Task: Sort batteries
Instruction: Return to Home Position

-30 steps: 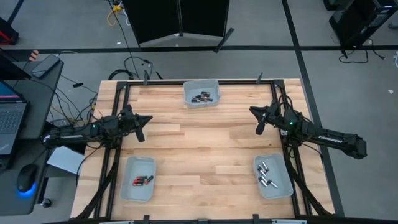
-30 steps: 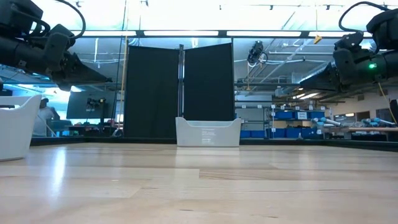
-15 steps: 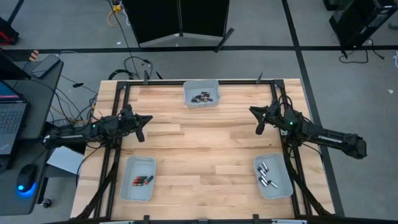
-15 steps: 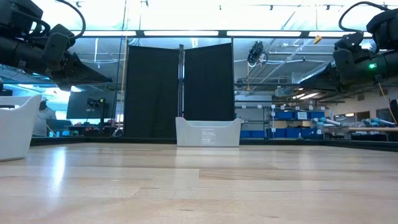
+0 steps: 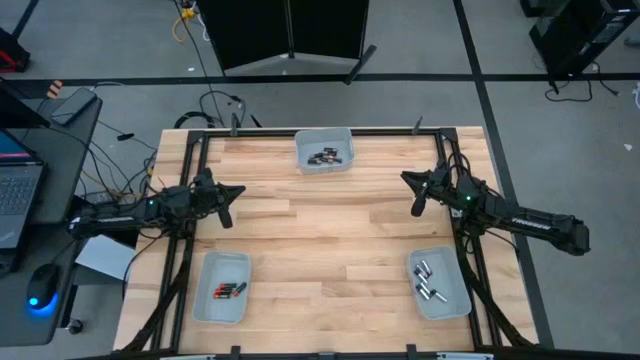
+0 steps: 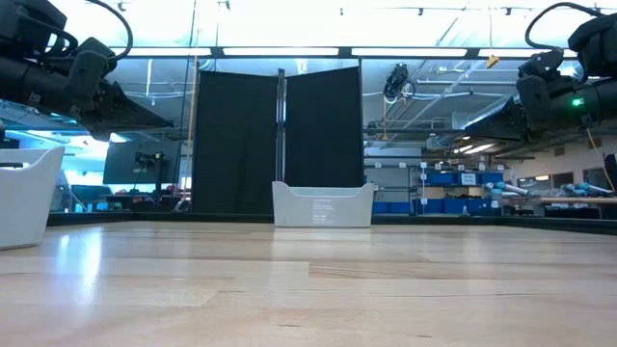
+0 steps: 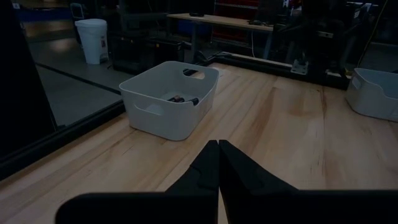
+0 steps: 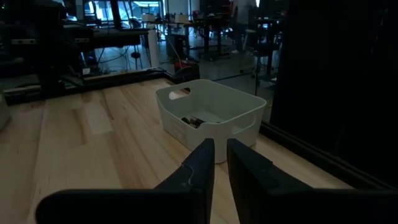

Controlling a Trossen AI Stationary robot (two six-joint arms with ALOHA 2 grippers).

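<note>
Left claw [image 7: 218, 144]: hovering at the frame's left over the counter [image 5: 320, 235], clenched empty.
Right claw [image 8: 216, 144]: hovering at the frame's right, slightly parted.
Batteries [image 5: 324, 156]: lying colour-sorted in trays [image 5: 324, 131].

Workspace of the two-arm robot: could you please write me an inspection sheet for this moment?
Surface: pale wooden plank table top, no stains seen.
Job's things: dark batteries in far pale grey plastic bin; red-and-black batteries in near left bin; silver batteries in near right bin.
Clutter: nothing seen.
End effectors: left end effector shut; right end effector open by a narrow gap; both empty, raised at the table's sides.
Cables: black cables on floor behind table.
Surroundings: black folding screen; desk with laptop.
</note>
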